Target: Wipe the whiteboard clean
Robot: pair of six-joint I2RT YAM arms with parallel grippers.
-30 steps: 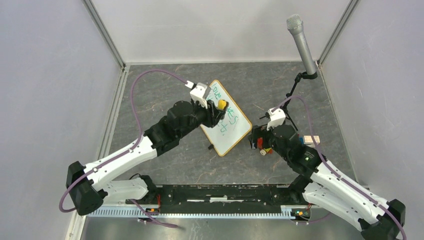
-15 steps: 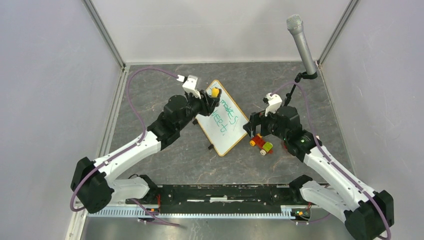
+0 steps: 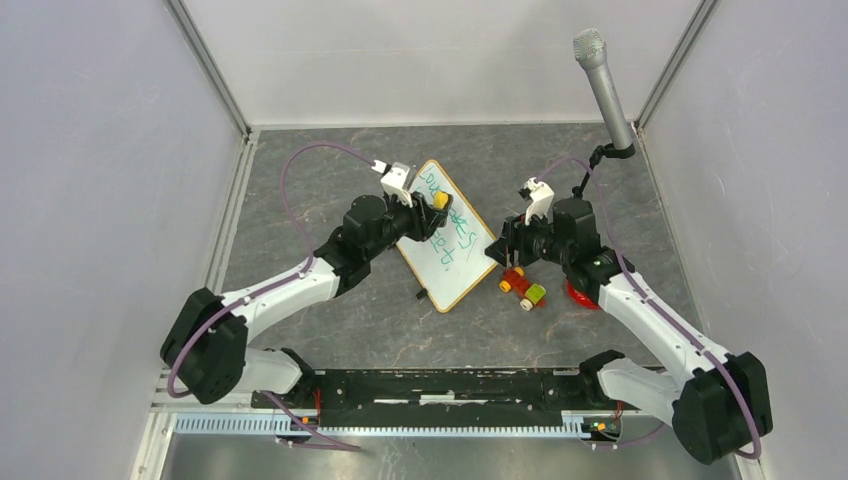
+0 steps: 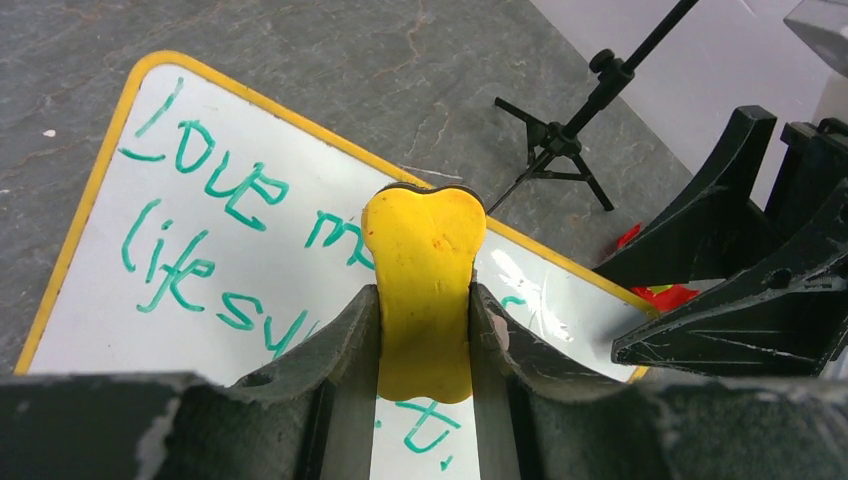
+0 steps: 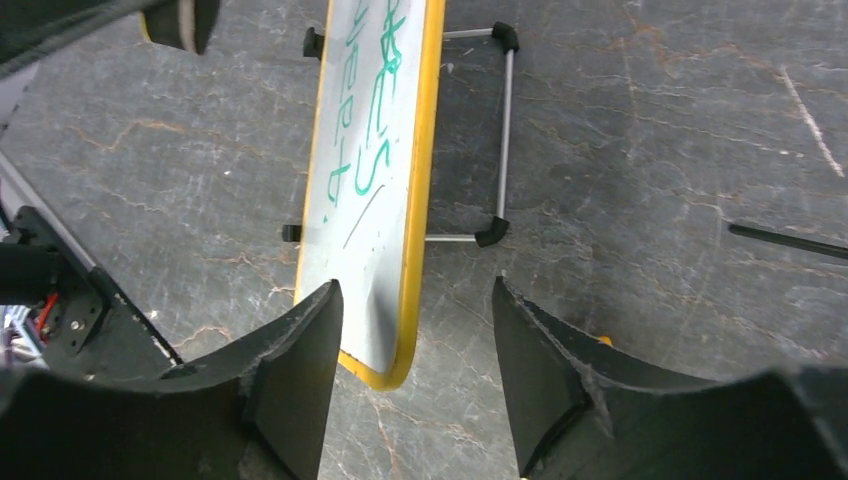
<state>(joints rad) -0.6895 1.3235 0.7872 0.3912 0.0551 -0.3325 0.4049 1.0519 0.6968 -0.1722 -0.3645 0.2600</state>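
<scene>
From above, the whiteboard (image 3: 458,262) sits near the middle of the grey stone-patterned table (image 3: 300,200), set diagonally between the two arms, its green handwriting too small to read from here. The left fingers (image 3: 430,210) are over the board's far end, clenched on a yellow eraser (image 3: 440,200). The right fingers (image 3: 507,250) hover at the board's right edge. Just beside them lies a small toy of red, yellow and green blocks (image 3: 524,287), with a red object (image 3: 578,296) partly hidden under the right arm. A grey microphone (image 3: 604,88) stands on a black tripod in the far right corner. From the left wrist, the eraser (image 4: 424,290) is squeezed between the two dark fingers (image 4: 335,345), its rounded end over the board's white face (image 4: 110,250). The green writing reads "Love" on the top line and "life" below it, followed by letters like "sy". More words run on behind the eraser, where only an "m" shows. The tripod (image 4: 560,140) and the dark right fingers (image 4: 740,300) are beyond the board's far edge. From the right wrist, the right fingers (image 5: 300,370) are closing, and the board's rounded yellow-framed corner (image 5: 400,370) lies in the gap between them. I cannot tell whether either finger touches it. The board is propped on black-capped wire feet (image 5: 505,130), and its writing runs sideways here, unreadable.
</scene>
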